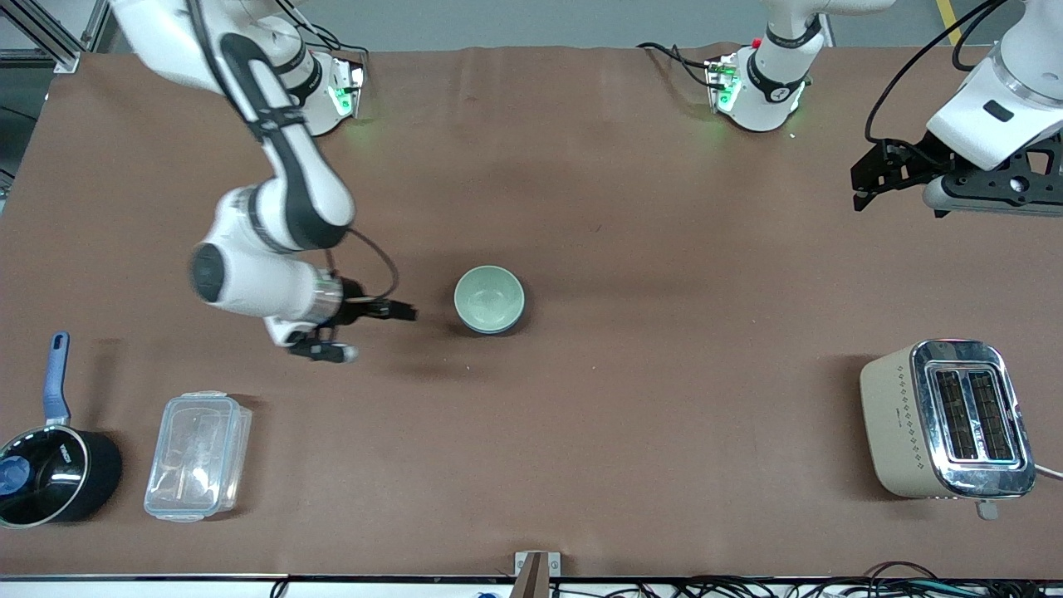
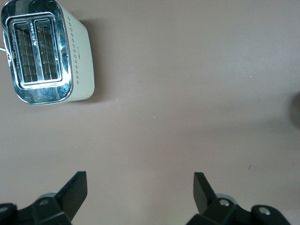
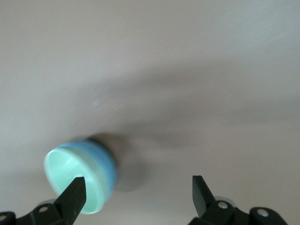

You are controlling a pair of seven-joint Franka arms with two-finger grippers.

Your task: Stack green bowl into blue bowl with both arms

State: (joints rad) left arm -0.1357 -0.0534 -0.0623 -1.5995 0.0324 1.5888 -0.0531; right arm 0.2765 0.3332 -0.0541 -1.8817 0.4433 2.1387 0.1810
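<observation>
The pale green bowl (image 1: 488, 296) sits inside the blue bowl (image 1: 514, 321) near the middle of the table; only the blue bowl's rim and side show around it. My right gripper (image 1: 380, 334) is open and empty, low over the table beside the bowls, toward the right arm's end. In the right wrist view the green bowl (image 3: 70, 176) and the blue bowl (image 3: 107, 164) lie beside one fingertip of the right gripper (image 3: 138, 187). My left gripper (image 1: 860, 184) is open and empty, raised over the left arm's end of the table; it also shows in the left wrist view (image 2: 140, 185).
A beige and chrome toaster (image 1: 947, 419) stands at the left arm's end, near the front camera, and also shows in the left wrist view (image 2: 44, 51). A black saucepan with a blue handle (image 1: 50, 473) and a clear plastic box (image 1: 198, 455) stand at the right arm's end.
</observation>
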